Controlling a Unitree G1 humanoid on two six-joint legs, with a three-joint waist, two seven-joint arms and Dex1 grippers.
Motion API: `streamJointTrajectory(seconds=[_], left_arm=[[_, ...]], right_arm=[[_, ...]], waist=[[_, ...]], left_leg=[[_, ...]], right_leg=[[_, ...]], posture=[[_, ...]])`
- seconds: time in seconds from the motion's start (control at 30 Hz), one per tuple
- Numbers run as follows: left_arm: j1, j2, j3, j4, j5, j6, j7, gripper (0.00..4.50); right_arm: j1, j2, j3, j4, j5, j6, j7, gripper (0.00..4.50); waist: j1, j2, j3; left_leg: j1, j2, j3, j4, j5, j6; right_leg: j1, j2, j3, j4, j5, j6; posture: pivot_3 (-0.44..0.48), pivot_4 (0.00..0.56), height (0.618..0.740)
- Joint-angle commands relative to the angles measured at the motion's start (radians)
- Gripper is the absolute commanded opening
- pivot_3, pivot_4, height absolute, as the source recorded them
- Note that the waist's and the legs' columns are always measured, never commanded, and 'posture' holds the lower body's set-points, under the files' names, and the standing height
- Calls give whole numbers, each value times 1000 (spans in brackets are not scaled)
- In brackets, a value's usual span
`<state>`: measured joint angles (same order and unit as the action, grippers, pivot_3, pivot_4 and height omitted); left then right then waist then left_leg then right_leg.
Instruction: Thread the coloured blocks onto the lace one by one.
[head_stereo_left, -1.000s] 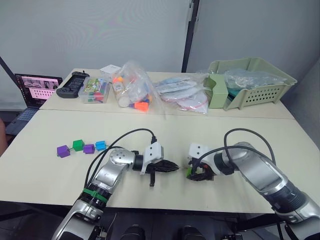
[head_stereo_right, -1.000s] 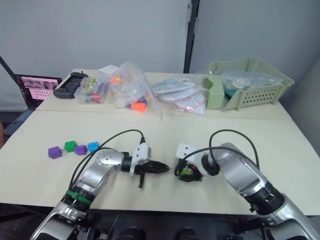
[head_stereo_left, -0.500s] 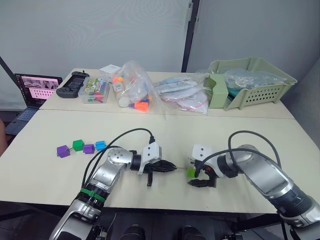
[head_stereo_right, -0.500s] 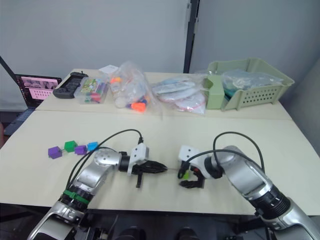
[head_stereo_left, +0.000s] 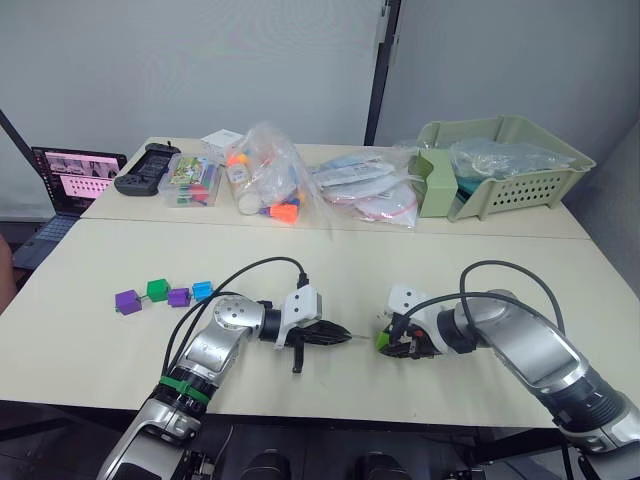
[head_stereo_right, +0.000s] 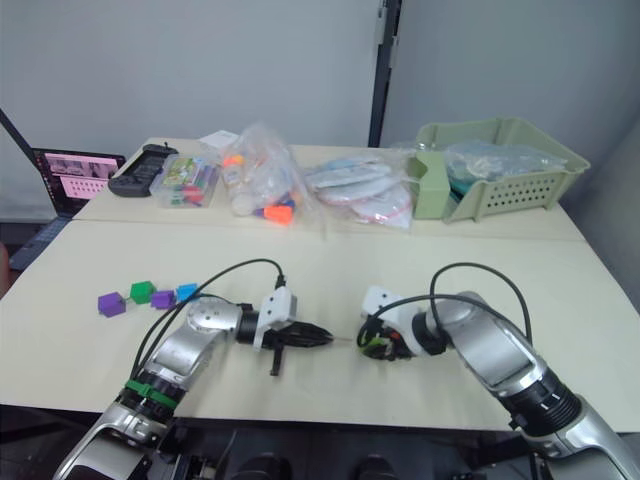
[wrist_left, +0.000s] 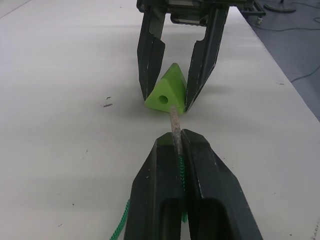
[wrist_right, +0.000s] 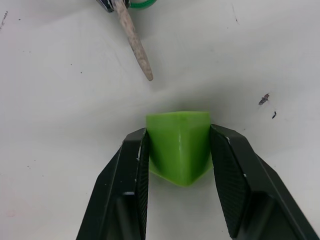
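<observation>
A light green block (wrist_right: 178, 145) rests on the table with my right gripper (head_stereo_left: 388, 346) shut on it, one finger on each side. Its hole (wrist_left: 161, 99) faces my left gripper (wrist_left: 174, 138). That gripper is shut on the lace (wrist_left: 180, 170). The lace's grey tip (wrist_left: 174, 122) sticks out and ends just short of the block, a little beside the hole. To the left on the table lie a purple block (head_stereo_left: 127, 301), a dark green block (head_stereo_left: 157, 290), a second purple block (head_stereo_left: 179, 297) and a blue block (head_stereo_left: 202, 291) in a row.
Along the back of the table stand clear bags of toys (head_stereo_left: 265, 180), flat packets (head_stereo_left: 365, 190), a green basket (head_stereo_left: 520, 190), a clear box (head_stereo_left: 195, 180) and a black controller (head_stereo_left: 140, 180). A laptop (head_stereo_left: 75, 175) sits at far left. Black cables arch over both forearms.
Half a second ago my right gripper stood open just in front of the light green block; it has since come around the block and shut on it. The left gripper has barely moved.
</observation>
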<state>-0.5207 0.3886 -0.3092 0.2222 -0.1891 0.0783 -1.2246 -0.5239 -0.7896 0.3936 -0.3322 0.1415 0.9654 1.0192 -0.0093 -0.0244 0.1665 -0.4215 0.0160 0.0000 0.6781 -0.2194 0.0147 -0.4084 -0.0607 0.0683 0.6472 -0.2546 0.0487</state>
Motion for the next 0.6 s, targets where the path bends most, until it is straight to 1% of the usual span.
streamJointTrajectory(seconds=[0.03,0.2,0.6], left_arm=[[-11,-6,7,-6,0,-21,2,0],[-16,-14,1,-1,-1,-27,-2,0],[-2,-13,-22,-26,-1,-11,-31,0]], right_arm=[[-5,-24,0,-51,27,-19,29,1268],[-16,-37,10,-92,36,-32,47,1268],[-25,-41,15,-81,43,-41,45,1268]], waist=[[0,0,0],[-3,0,0],[-3,0,0]], left_leg=[[0,0,0,0,0,0],[0,0,0,0,0,0],[0,0,0,0,0,0]], right_leg=[[0,0,0,0,0,0],[-1,0,0,0,0,0],[-1,0,0,0,0,0]], posture=[[0,150,737],[0,150,737],[0,150,737]])
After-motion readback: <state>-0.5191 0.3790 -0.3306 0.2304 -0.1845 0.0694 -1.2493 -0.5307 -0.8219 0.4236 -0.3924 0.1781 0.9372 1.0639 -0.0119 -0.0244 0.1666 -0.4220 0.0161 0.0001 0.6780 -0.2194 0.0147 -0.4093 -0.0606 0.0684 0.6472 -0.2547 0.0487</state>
